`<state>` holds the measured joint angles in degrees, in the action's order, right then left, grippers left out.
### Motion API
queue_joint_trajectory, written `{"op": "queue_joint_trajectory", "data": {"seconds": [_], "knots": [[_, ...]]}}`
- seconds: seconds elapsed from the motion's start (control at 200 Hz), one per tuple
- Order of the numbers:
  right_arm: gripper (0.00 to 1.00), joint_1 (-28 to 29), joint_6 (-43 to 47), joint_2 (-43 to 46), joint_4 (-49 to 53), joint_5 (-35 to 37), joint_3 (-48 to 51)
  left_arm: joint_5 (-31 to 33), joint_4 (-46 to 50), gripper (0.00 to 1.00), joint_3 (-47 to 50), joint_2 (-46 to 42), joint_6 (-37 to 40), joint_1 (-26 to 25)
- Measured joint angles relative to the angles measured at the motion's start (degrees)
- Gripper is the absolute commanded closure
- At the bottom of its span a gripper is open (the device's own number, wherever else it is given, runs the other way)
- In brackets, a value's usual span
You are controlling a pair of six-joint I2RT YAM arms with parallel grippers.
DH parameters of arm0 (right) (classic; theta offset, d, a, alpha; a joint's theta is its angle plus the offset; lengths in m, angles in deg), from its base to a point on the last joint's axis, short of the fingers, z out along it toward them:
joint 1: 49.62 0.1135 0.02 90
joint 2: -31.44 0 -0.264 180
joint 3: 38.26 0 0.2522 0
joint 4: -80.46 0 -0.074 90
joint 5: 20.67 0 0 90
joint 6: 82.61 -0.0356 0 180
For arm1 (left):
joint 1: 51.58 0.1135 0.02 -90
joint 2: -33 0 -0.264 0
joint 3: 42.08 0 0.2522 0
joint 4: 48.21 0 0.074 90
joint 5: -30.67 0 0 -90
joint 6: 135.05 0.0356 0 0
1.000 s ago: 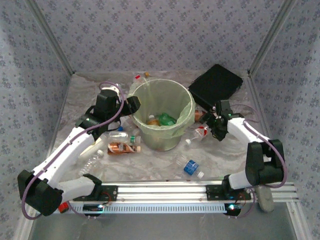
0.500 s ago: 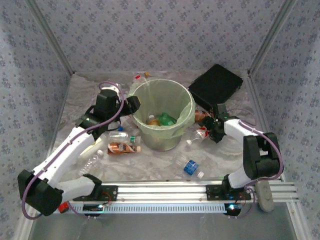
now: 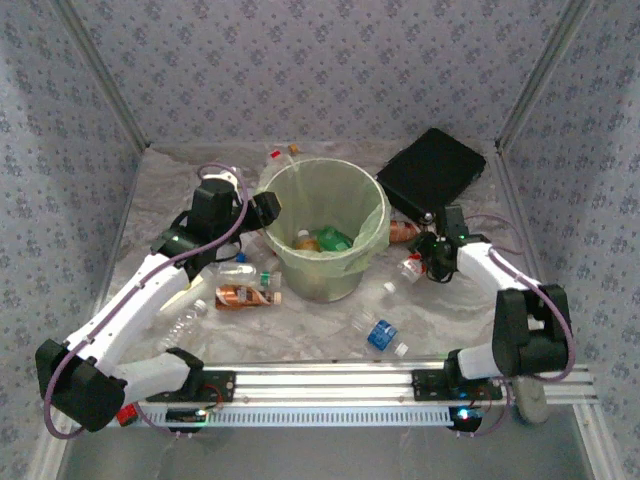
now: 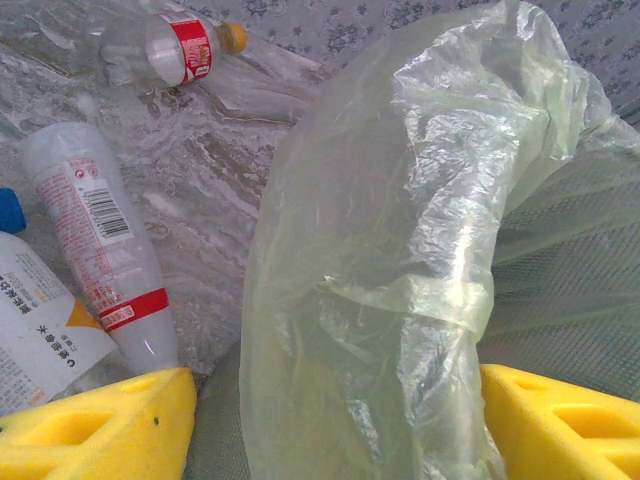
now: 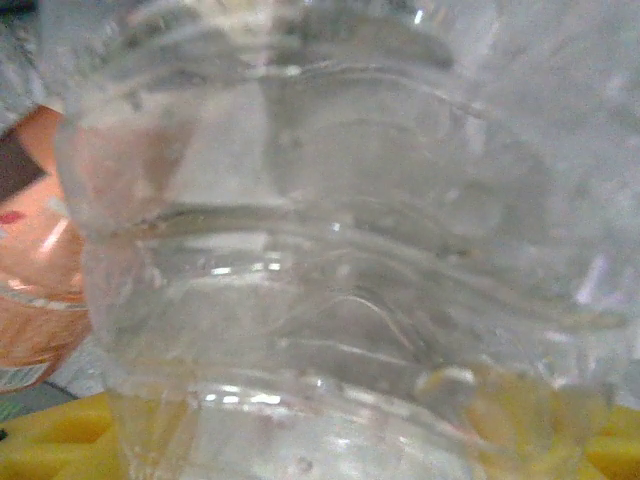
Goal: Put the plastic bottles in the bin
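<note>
Between your yellow foam fingers (image 5: pixel 50 440) sits a clear ribbed plastic bottle (image 5: pixel 330 280), very close to the lens. Beyond your left finger lies a blurred orange-labelled plastic bottle (image 5: pixel 30 270).

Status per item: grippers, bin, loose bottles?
Left gripper: open, bin rim between its fingers.
Right gripper: around a clear bottle; closure unclear.
Bin: upright, lined, bottles inside.
Blue-label bottle: lying on table.
Orange-label bottle: lying on table.

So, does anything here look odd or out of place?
Yes. The left gripper straddles the bin's rim, the crumpled bag liner bunched between its fingers, while bottles lie untouched beside it.
</note>
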<state>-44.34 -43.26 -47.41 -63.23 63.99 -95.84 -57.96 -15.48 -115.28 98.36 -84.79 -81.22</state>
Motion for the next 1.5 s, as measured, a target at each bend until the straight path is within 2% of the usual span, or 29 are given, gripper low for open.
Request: {"op": "queue_joint_trajectory", "data": {"seconds": [0.19, 0.285, 0.37, 0.705, 0.91, 1.134, 1.504], "knots": [[0.34, -4.0, 4.0, 7.6, 6.2, -0.8, -4.5, 0.0, 0.0, 0.28, 0.0, 0.0, 0.0, 0.0], [0.39, -6.4, 6.3, 10.3, 8.2, -3.6, -7.6, 0.0, 0.0, 0.27, 0.0, 0.0, 0.0, 0.0], [0.4, -7.9, 8.0, 11.7, 10.4, -6.6, -11.2, 0.0, -0.1, 0.28, 0.0, 0.1, 0.0, 0.0], [0.43, -6.8, 14.0, 11.7, 17.9, -9.7, -34.2, -0.2, -1.7, 0.28, 0.0, 0.9, 0.0, 0.0], [0.44, -0.1, 18.4, 8.6, 19.7, -8.0, -46.4, -0.2, -1.7, 0.28, 0.0, 0.9, 0.0, 0.0], [0.43, 12.1, 22.7, -1.0, 22.8, -5.6, -58.0, -0.3, -2.3, 0.28, 0.0, 1.2, 0.0, 0.0], [0.42, 30.9, 32.6, -14.0, 28.8, -2.7, -66.3, -0.3, -2.3, 0.28, 0.0, 1.2, 0.0, 0.0]]}}
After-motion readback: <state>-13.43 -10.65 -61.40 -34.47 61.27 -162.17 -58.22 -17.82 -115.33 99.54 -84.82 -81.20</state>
